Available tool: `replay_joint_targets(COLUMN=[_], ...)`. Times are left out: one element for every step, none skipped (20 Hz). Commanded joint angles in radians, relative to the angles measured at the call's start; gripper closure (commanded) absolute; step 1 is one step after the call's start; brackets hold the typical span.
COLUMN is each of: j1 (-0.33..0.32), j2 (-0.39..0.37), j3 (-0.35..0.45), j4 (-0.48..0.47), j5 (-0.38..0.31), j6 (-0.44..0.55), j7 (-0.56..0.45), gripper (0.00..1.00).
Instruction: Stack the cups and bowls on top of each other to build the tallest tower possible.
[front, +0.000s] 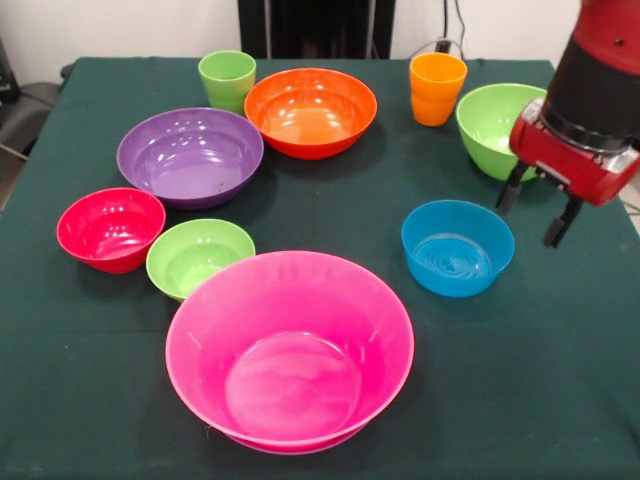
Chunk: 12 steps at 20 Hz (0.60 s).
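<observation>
though its arm is cut off, the end effector (537, 213) hangs spread, partly hiding the large green bowl (490, 120).

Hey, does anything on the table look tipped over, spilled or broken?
Nothing stands out. Every bowl, from the big pink bowl to the blue bowl, sits upright and empty, both cups stand upright, and the open gripper hangs beside the blue bowl, holding nothing.

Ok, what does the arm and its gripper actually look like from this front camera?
The arm enters at the upper right: a glossy red shell above a wide black cylindrical section, ending in a silver ring. Below that sits a boxy red wrist block with a pale panel on its side. The gripper has two short, slim black fingers. No cables or readable markings show on it.
</observation>
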Motion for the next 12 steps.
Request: replay_joint_targets(j1=[0.007, 0.000, -0.005, -0.005, -0.007, -0.006, -0.009, -0.006, -0.004, 0.001, 0.006, 0.008], j2=[0.045, 0.046, 0.050, 0.049, 0.050, 0.048, 0.043, 0.038, 0.031, 0.026, 0.020, 0.011], j3=[-0.038, -0.032, -0.031, -0.029, -0.030, -0.029, -0.025, -0.019, -0.019, -0.023, -0.028, -0.022], j4=[0.057, 0.053, 0.047, 0.047, 0.042, 0.045, 0.051, 0.065, 0.080, 0.091, 0.103, 0.119], j5=[0.056, 0.047, 0.047, 0.043, 0.037, 0.031, 0.029, 0.038, 0.048, 0.057, 0.066, 0.074], j6=[0.055, 0.053, 0.065, 0.063, 0.063, 0.058, 0.056, 0.053, 0.052, 0.055, 0.058, 0.054], j7=[0.347, 0.330, 0.339, 0.342, 0.342, 0.339, 0.337, 0.350, 0.368, 0.388, 0.408, 0.410], gripper=[0.00, 0.00, 0.00, 0.00, 0.00, 0.00, 0.00, 0.00, 0.00, 0.00, 0.00, 0.00])
